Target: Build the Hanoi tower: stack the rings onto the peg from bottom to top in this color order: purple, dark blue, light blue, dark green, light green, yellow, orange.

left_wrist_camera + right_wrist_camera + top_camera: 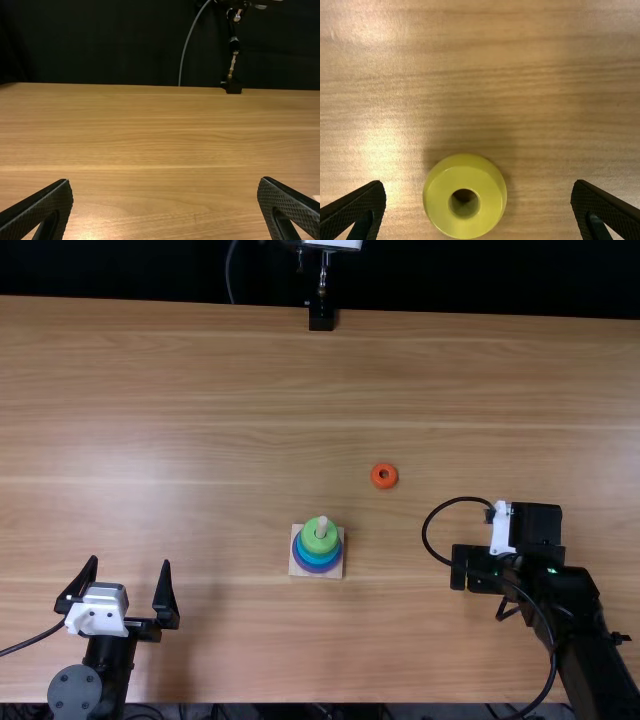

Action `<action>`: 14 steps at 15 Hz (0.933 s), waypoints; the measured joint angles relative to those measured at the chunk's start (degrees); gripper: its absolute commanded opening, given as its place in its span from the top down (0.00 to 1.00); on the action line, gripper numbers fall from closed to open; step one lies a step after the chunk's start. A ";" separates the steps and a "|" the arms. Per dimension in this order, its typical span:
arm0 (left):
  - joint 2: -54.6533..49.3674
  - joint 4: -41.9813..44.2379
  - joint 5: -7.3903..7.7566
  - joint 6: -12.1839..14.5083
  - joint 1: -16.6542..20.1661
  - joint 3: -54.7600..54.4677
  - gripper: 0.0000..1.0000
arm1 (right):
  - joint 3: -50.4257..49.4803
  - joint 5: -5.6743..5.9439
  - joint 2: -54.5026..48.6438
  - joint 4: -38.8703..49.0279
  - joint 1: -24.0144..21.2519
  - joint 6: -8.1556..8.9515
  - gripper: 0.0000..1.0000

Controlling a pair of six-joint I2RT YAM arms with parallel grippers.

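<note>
The stack stands on its wooden base (295, 571) near the middle of the bench (200, 420), with a light green ring (312, 543) uppermost on the peg (322, 526), the peg's tip poking out above it. Blue bands show beneath, with the purple ring (318, 570) lowest; whether every layer is there, dark green included, I can't quite tell from above. So I'd judge that yellow is the step in hand, with orange to finish. The yellow ring (464, 176) lies flat on the bench, hole upward, below the right hand (478, 184), which is at about three o'clock from the stack. That hand is open and empty, the ring nearer one fingertip than the other. The next move likely wants a small shift to centre it, then a straight descent and a close across the ring's sides; a lopsided approach could nudge it away. After that it needs lifting clear, carrying toward nine o'clock and lowering with its hole squarely over the peg. The orange ring (376, 480) lies between one and two o'clock from the stack, well apart from it. Out between eight and nine, the left hand (130, 562) is spread wide, holding nothing.
</note>
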 measured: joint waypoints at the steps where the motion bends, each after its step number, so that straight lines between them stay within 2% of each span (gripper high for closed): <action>1: 0.00 -0.02 0.00 0.04 0.00 -0.02 0.00 | 0.00 0.00 0.00 -0.02 0.00 0.00 0.00; 11: 0.00 0.00 0.00 0.00 0.02 -0.02 0.00 | 0.00 0.00 0.00 -0.13 0.00 0.09 0.00; 14: 0.00 -0.04 0.00 0.02 0.00 -0.02 0.00 | 0.26 0.00 0.00 -3.34 0.00 0.20 0.00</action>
